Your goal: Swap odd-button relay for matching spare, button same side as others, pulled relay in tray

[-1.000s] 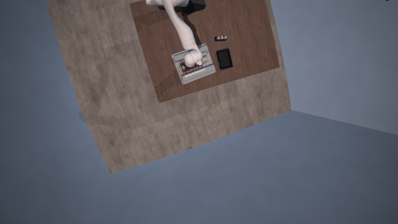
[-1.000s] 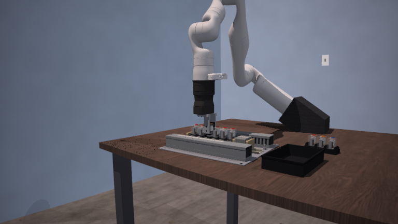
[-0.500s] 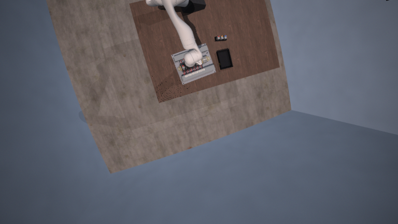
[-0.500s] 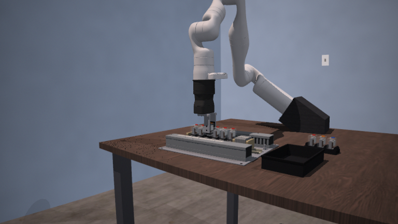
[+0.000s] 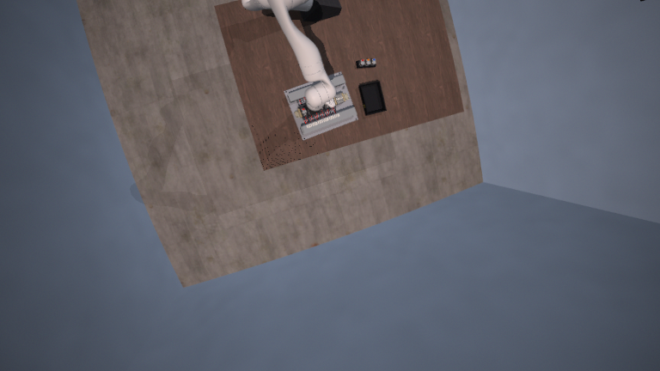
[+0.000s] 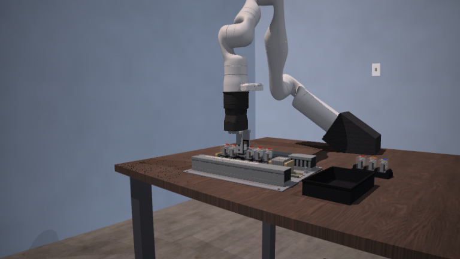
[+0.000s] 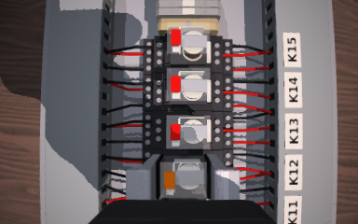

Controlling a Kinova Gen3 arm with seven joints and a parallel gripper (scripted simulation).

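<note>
My gripper (image 6: 243,146) (image 7: 184,170) is shut on the orange-button relay (image 7: 188,187) over the K12 place. In the exterior view this relay's top stands higher than its neighbours' tops; whether its blades are clear of the socket is hidden. Its button is on the left in the wrist view, like the red ones. Red-button relays at K13 (image 7: 193,132), K14 (image 7: 193,86) and K15 (image 7: 192,42) sit in the row. The spare rack (image 5: 365,66) (image 6: 384,174) holds a red-button spare (image 6: 361,163), an orange one (image 6: 372,164) and a blue one (image 6: 383,165). The tray (image 5: 372,98) (image 6: 325,193) is empty.
Grey wire ducts (image 6: 237,168) (image 7: 312,135) run along both sides of the relay row, with red and black wires between. Tan terminal blocks (image 6: 288,165) (image 7: 188,23) stand beyond K15. The tray lies beside the panel, between the table's front edge and the spare rack.
</note>
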